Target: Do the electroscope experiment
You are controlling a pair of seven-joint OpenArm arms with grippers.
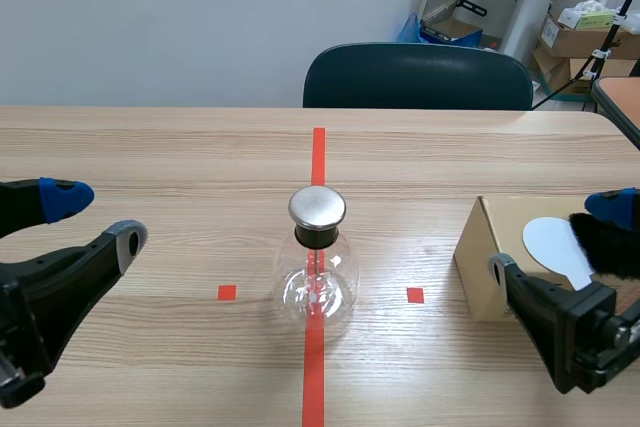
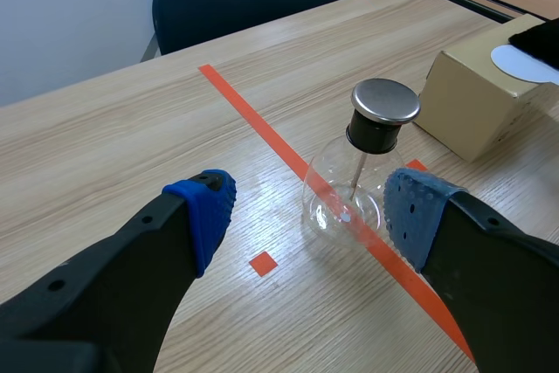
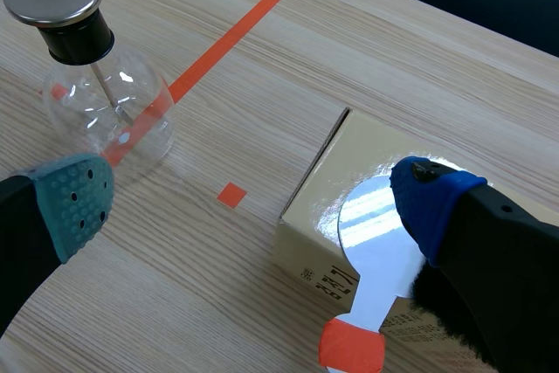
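Observation:
The electroscope (image 1: 316, 277) is a clear glass flask with a black neck and a round metal cap, standing on the red centre tape line. My left gripper (image 1: 95, 219) is open, well to its left. In the left wrist view the electroscope (image 2: 349, 189) stands just ahead of my open left gripper (image 2: 310, 211). A white disc paddle (image 3: 376, 233) with an orange-red handle end lies on a cardboard box (image 3: 323, 172) next to a piece of black fur (image 3: 430, 303). My right gripper (image 3: 253, 200) is open, one finger over the paddle (image 1: 552, 244), holding nothing.
The cardboard box (image 1: 485, 267) stands at the table's right side near the front. A dark chair (image 1: 417, 77) is pushed up to the far edge. A second table (image 1: 620, 97) and stacked boxes lie beyond at the right.

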